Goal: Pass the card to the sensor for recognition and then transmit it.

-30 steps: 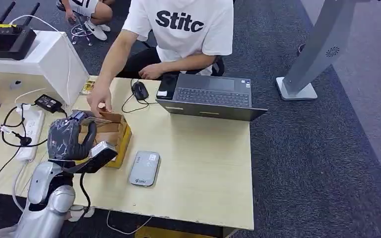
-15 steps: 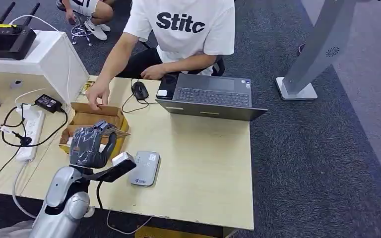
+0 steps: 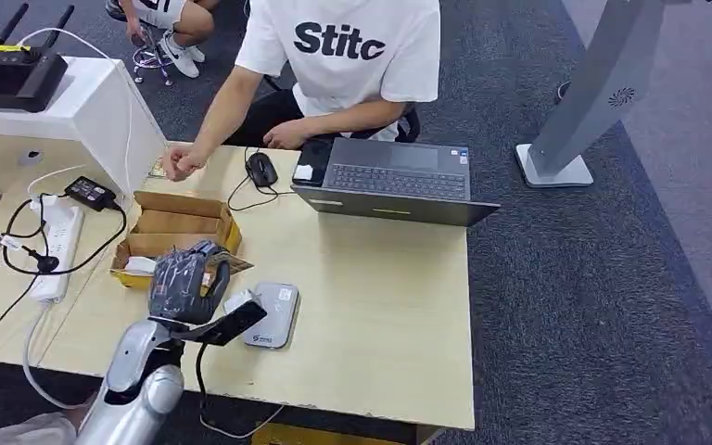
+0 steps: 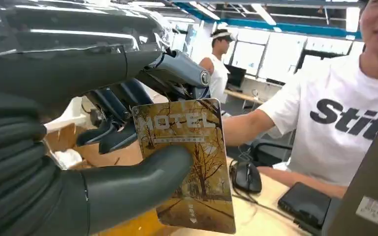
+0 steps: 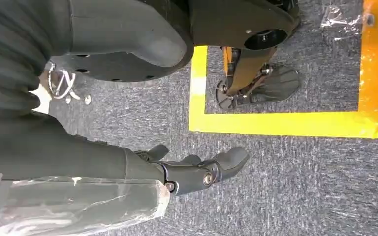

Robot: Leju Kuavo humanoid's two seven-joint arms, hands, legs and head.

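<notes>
presently, in the head view, we find the left hand (image 3: 184,283) in the lower left of the frame, raised just above the table (image 3: 380,315) between the cardboard box (image 3: 174,225) and the grey sensor (image 3: 271,314). the card (image 3: 232,266) shows as a brown edge at the fingers, beside the box's near corner and just up and left of the sensor. we judge the pick-up done: the card is out of the box and in hand. presenting it to the sensor is not yet done, as the hand sits left of the sensor rather than over it, and the handing-on is also outstanding. a person (image 3: 343,56) sits at the top centre behind a laptop (image 3: 391,181), one hand (image 3: 178,165) resting on the table above the box.

in the left wrist view, we record the left hand clamped on the card (image 4: 189,162): the thick grey thumb (image 4: 142,177) presses across its printed face, which reads "hotel", and darker fingers (image 4: 113,115) back it from behind. the card stands roughly upright in the centre of the frame, its lower part free of the grip. the hold looks firm, though only part of the card is covered.

in the right wrist view, we note the right hand (image 5: 197,169) in the lower centre of the frame, hanging over grey carpet (image 5: 300,187) near yellow floor tape (image 5: 280,123). its fingers are loosely extended and apart, holding nothing.
</notes>
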